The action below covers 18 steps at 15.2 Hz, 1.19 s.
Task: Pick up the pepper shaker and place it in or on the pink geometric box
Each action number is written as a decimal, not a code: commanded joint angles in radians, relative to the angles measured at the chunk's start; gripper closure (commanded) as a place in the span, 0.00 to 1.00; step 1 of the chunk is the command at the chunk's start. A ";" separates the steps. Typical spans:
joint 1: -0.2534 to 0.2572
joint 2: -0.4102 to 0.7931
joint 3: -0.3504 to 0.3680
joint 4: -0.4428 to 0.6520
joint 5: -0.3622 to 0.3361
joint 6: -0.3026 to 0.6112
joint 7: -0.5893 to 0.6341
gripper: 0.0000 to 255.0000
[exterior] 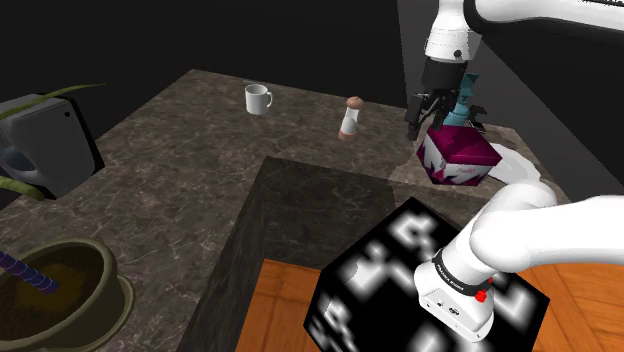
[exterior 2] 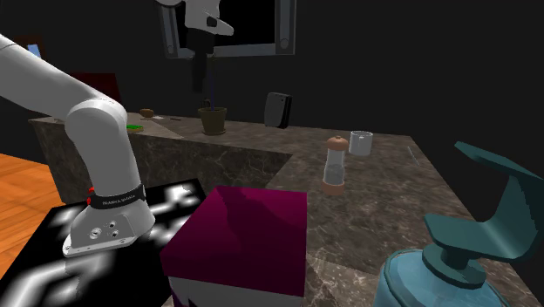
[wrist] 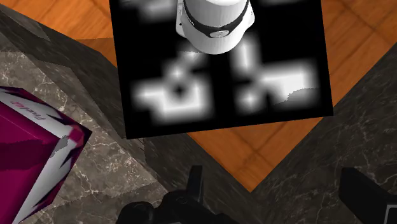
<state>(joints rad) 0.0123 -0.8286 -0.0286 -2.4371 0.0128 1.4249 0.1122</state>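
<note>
Hanging released and empty, the all-black two-finger hand (wrist: 275, 172) holds its fingers well apart with nothing between them, so no part of the task looks done yet: the grasp, the carry and the placing are all left. Just under the hand and a little to one side sits the pink-and-white geometric box (exterior: 458, 157) on the dark marbled stone counter (exterior: 180, 160). Close behind the hand stands a teal pump dispenser (exterior: 462, 105), and I judge it the nearest thing to knock on any move. Well apart from the hand, farther along the counter, the clear pepper shaker with a brown top (exterior: 350, 119) stands upright and untouched. Beyond it is a white mug (exterior: 258, 97). Between hand and shaker the counter looks open.
</note>
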 commanded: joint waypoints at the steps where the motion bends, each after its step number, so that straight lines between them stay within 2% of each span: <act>1: 0.000 0.000 0.000 0.000 0.000 0.000 0.000 0.00; 9: -0.035 0.249 -0.048 0.059 -0.073 0.228 -0.036 0.00; 18: -0.068 0.554 -0.098 0.221 -0.123 0.421 -0.065 0.00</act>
<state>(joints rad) -0.0526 -0.3132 -0.1220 -2.2426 -0.1065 1.8264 0.0496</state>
